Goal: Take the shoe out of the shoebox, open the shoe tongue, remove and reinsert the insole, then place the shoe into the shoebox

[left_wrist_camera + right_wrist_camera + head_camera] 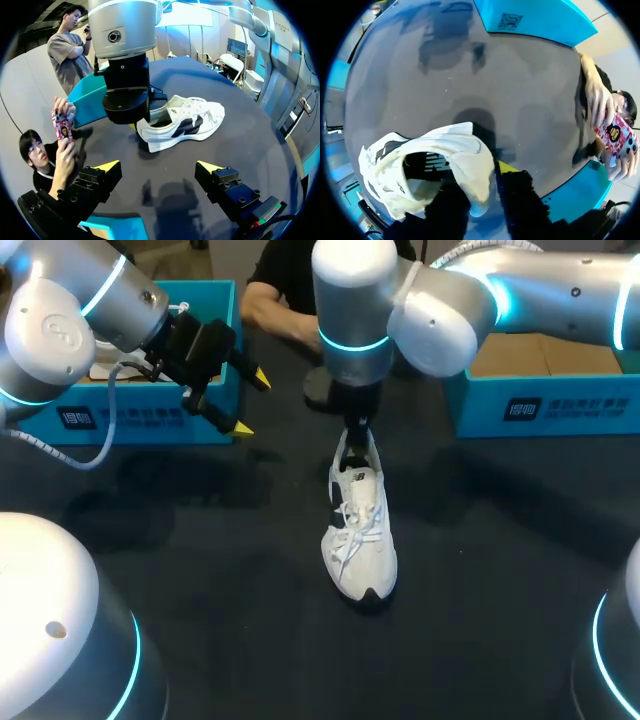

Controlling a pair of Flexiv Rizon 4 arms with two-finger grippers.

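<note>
Shoe stands upright on the dark surface, between left shoebox and right shoebox. Right end effector is clamped on its heel. Left end effector hovers with fingers apart. It should likely pull the tongue forward while the heel is held steady.

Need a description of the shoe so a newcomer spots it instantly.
On the dark table, look at the gap between the teal left shoebox and the teal right shoebox. There lies the shoe, toe toward the robot, its heel gripped by the right end effector. It is the only white thing there, laced, with black side marks.
</note>
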